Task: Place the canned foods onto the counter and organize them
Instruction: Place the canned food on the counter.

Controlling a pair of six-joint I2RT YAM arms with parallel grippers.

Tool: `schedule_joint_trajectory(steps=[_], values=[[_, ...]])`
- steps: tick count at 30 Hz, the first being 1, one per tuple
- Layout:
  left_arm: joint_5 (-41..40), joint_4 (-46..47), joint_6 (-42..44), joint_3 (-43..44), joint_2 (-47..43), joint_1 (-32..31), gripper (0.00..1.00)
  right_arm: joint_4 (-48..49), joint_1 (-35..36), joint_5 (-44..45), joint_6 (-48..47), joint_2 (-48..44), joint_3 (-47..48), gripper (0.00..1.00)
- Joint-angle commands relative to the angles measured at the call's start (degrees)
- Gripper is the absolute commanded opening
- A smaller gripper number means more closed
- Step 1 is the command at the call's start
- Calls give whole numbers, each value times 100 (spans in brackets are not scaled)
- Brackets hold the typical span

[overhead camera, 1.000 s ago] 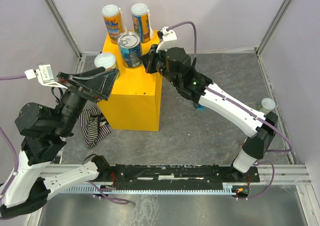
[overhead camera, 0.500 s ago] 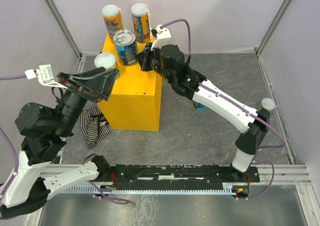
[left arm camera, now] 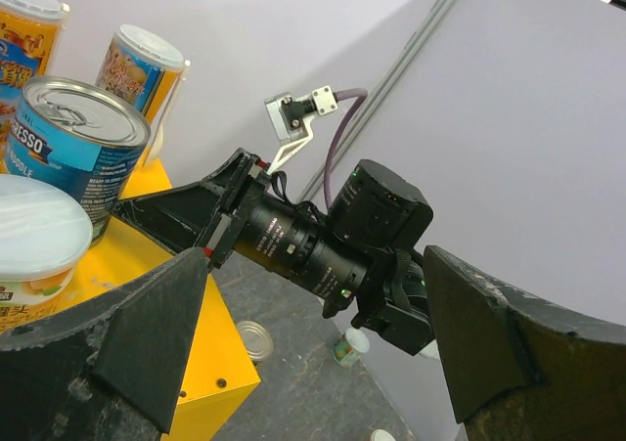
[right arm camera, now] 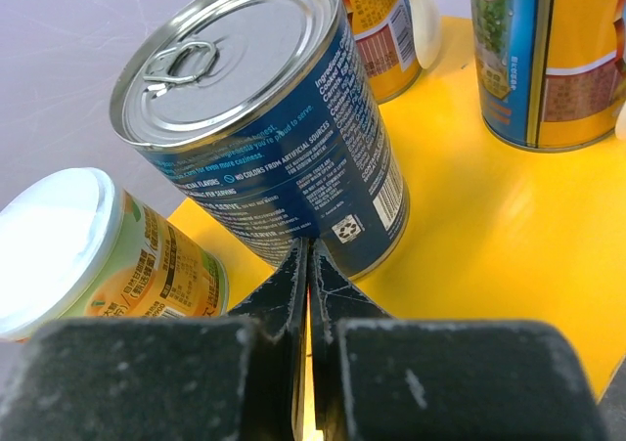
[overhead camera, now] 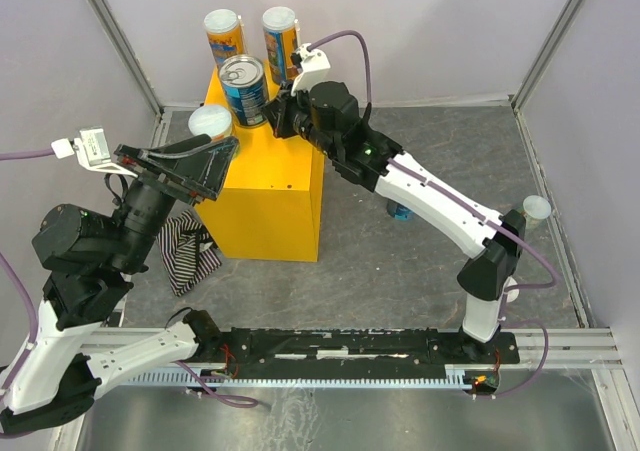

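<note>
Right gripper [right arm camera: 308, 265] has its fingers pressed tight together, tips up against the base of the blue can [right arm camera: 264, 128], which stands on the yellow counter [overhead camera: 268, 186] in front of two taller cans [overhead camera: 224, 36]. Left gripper [overhead camera: 222, 167] hangs spread wide beside the white-lidded can [overhead camera: 211, 124].

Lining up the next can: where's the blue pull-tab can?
Top view, upper left: the blue can stands on the yellow counter, in front of the orange-labelled can, white-lidded can to its front-left, right fingers at its side.
</note>
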Motion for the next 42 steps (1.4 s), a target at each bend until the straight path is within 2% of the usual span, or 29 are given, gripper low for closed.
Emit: schedule_joint_trajectory(steps=[1,10,42], values=[[-57,114,179,-7,-43,8,97,47,20,-199,-133,91,422,4],[-55,114,152,-36,-61,8,97,295,-7,263,-348,-311,-5,4],[-121,45,211,-7,-34,6,97,77,-193,-366,237,566,1002,6]])
